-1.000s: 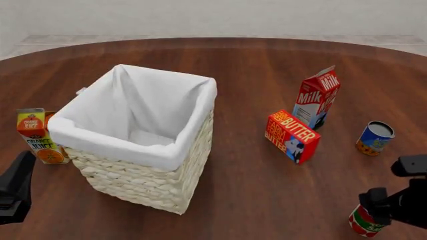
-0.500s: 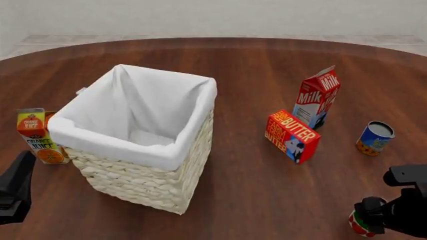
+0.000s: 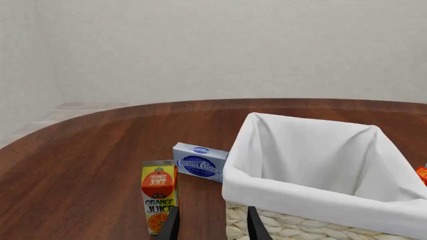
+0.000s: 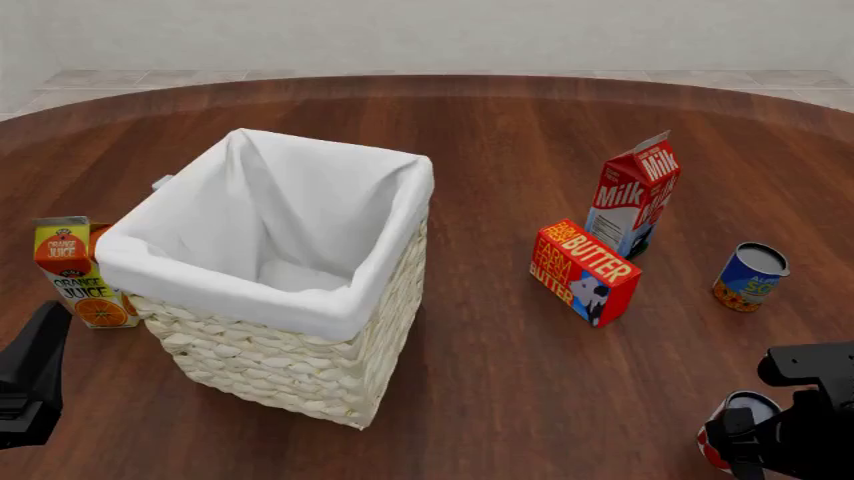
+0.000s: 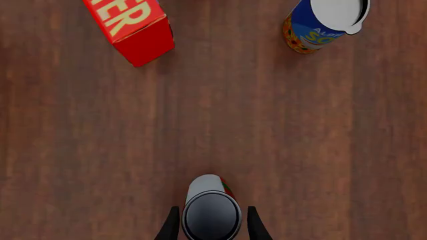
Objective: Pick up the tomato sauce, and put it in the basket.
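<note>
The tomato sauce [image 4: 742, 410] is a small can with a red, white and green label and a grey top. It stands on the table near the front right edge. My right gripper [image 4: 750, 436] is low over it. In the right wrist view the can [image 5: 211, 212] stands between the open fingers [image 5: 171, 227], which flank it on both sides. The basket [image 4: 240, 285], cream wicker with white lining, stands at centre left and also shows in the left wrist view [image 3: 300, 192]. My left gripper [image 4: 34, 370] is open and empty at the front left, near the basket.
An orange juice carton [image 4: 74, 275] stands left of the basket, with a cream cheese box [image 3: 200, 161] behind it. A butter box [image 4: 583, 272], a milk carton [image 4: 634, 195] and a blue-and-yellow can [image 4: 750, 277] stand on the right, beyond the tomato sauce.
My right gripper has come down and toward the front edge, with its fingers now on either side of the tomato sauce. The left arm has not moved.
</note>
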{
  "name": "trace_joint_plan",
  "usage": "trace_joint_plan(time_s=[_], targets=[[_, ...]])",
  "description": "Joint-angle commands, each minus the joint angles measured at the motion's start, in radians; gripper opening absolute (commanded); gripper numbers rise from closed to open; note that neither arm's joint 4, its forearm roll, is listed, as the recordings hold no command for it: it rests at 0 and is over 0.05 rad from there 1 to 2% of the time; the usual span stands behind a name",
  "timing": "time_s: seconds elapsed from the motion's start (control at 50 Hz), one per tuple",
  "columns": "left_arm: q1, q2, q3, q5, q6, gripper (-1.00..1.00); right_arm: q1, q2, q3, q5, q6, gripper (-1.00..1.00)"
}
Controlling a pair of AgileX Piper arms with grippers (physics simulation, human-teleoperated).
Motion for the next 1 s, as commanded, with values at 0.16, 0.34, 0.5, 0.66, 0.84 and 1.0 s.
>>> trace_joint_plan(time_s=[0.16,0.34,0.5,0.66,0.84,1.0], targets=[[0.0,0.0,0.0,0.0,0.0,1.0,-0.009,0.032,0.014,-0.032,-0.009,1.0],[0.0,0.0,0.0,0.0,0.0,1.0,0.023,-0.017,-0.006,0.007,-0.003,-1.0],[0.0,0.0,0.0,0.0,0.0,1.0,0.015,-0.068,-0.026,0.06,-0.022,-1.0],[0.0,0.0,0.0,0.0,0.0,1.0,0.047,-0.145,-0.08,0.161,-0.003,-1.0],[0.0,0.0,0.0,0.0,0.0,1.0,0.1,-0.23,-0.152,0.276,0.014,-1.0],[0.0,0.0,0.0,0.0,0.0,1.0,0.18,-0.29,-0.239,0.36,0.038,-1.0]])
